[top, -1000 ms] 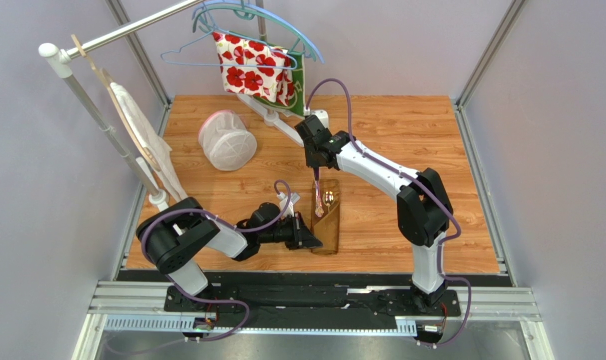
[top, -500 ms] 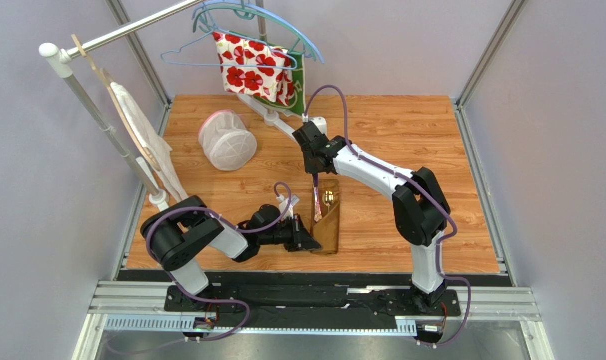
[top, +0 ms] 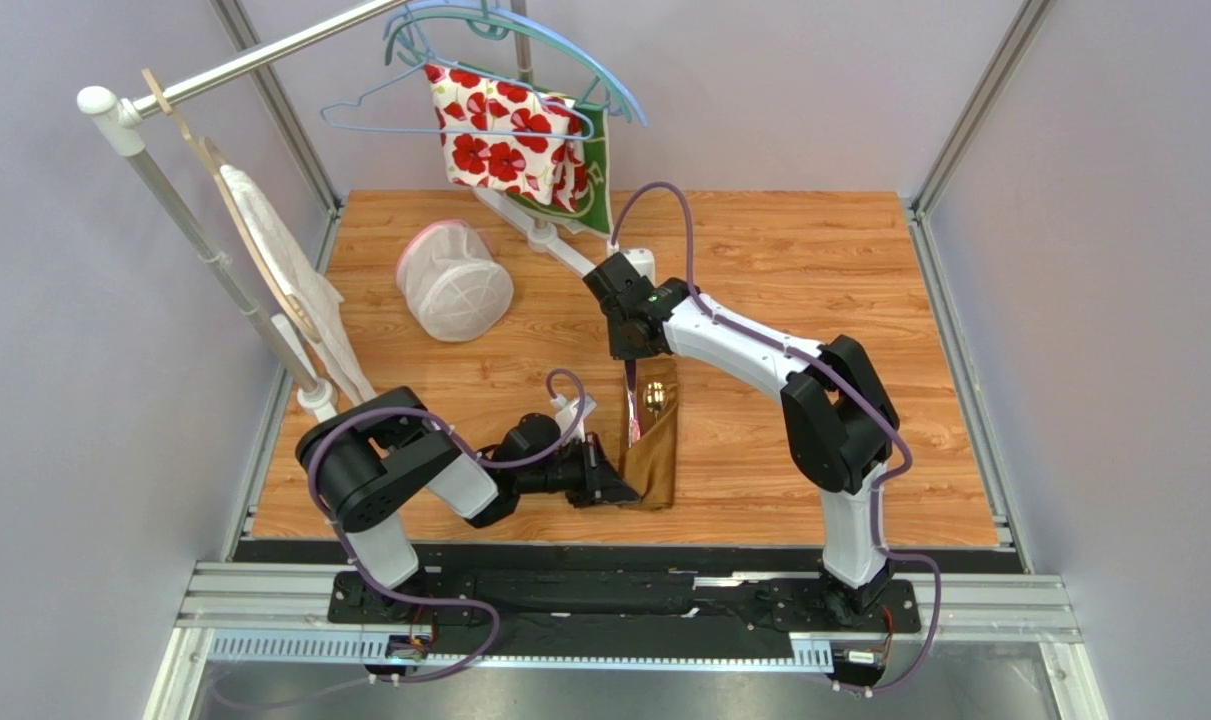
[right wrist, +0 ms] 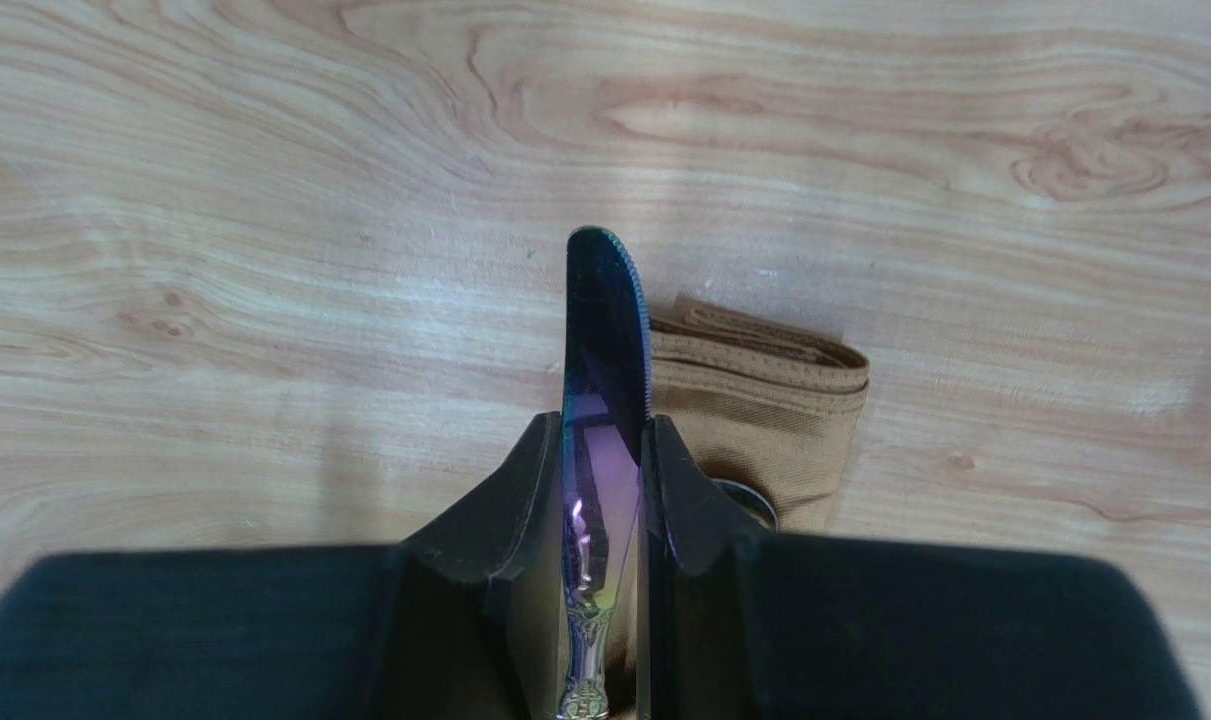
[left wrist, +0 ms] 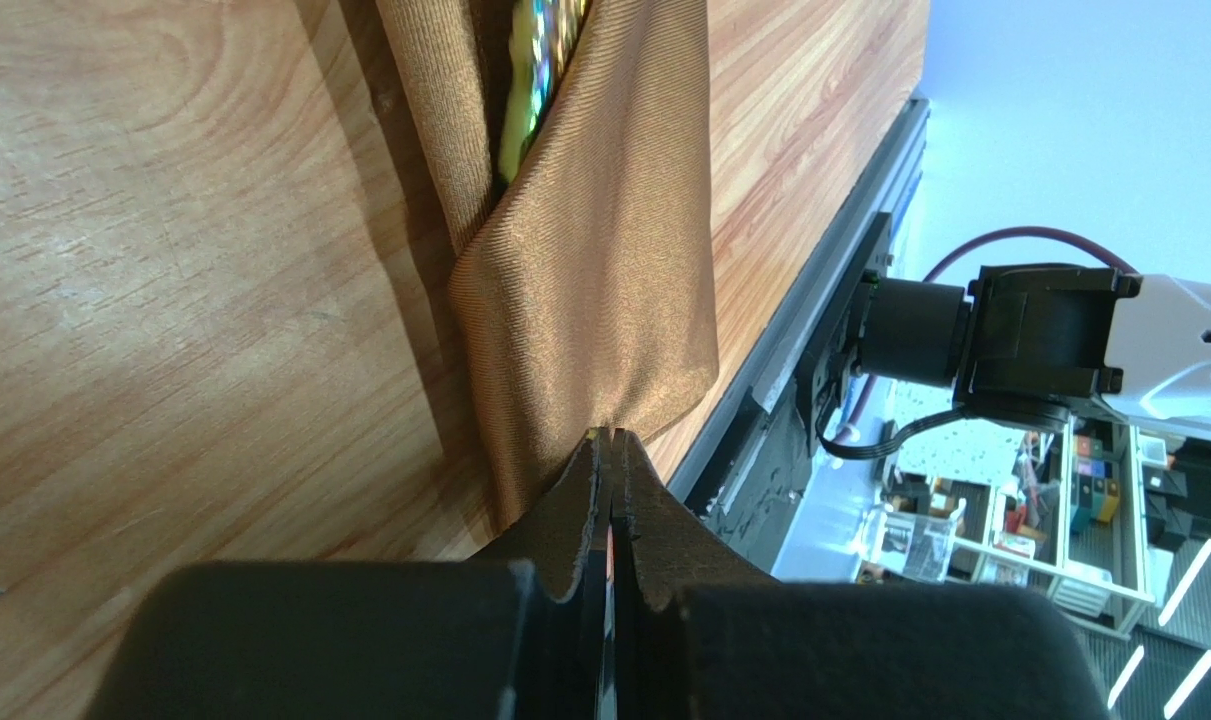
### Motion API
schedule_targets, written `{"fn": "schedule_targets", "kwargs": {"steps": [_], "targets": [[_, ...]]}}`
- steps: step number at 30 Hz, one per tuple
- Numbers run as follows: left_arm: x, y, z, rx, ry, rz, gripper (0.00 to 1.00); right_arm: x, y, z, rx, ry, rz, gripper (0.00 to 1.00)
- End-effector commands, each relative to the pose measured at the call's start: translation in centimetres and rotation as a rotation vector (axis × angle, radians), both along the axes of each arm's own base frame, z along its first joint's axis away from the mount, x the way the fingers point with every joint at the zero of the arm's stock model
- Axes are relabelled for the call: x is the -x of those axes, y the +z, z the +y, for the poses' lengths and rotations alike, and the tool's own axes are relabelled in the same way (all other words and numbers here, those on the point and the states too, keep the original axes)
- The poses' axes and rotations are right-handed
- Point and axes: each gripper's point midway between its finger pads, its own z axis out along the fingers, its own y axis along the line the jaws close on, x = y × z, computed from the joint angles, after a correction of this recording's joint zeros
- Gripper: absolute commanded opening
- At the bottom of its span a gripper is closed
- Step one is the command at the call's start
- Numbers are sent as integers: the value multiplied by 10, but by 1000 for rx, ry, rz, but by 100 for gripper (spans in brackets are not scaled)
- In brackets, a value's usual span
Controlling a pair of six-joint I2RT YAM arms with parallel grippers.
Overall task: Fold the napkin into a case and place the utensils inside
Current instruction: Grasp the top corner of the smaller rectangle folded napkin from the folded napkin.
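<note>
While left gripper pinches the golden-brown satin case and right gripper clamps the slim purple knife, a misaimed tip could bunch cloth

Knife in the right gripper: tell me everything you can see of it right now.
The knife is a slim metal piece with an iridescent purple-blue blade, a rounded tip and a finely serrated edge; its handle looks silvery pink. The right gripper is shut on it, and the blade juts past the fingertips over the wooden table. Its handle end is going into the pocket of the golden-brown napkin case; whether it touches the cloth cannot be told.
</note>
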Motion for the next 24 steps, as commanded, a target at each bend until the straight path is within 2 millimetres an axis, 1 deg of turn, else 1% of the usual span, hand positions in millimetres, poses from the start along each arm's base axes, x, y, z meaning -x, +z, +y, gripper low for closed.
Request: {"fn": "schedule_targets", "kwargs": {"steps": [1,7,8,12,16,20,24], "targets": [[0,-3,0,6,4,-20,0,14,11,1,-28,-9,8,0],[-1,-5,-1,8,8,-19,0,27,5,-6,-10,-21,39,0],[-1,-5,0,8,10,-19,0,28,8,-6,-19,-23,37,0],[0,-5,0,8,12,-17,0,35,7,-8,-18,-37,51,0],[-1,-5,0,9,13,-19,0,43,2,-7,-24,-50,76,0],[-1,-6,1,5,18,-15,0,55,-10,-7,-16,-54,110,0],[-2,-4,0,10,18,-20,0,62,-18,-9,-8,-54,130,0]]}}
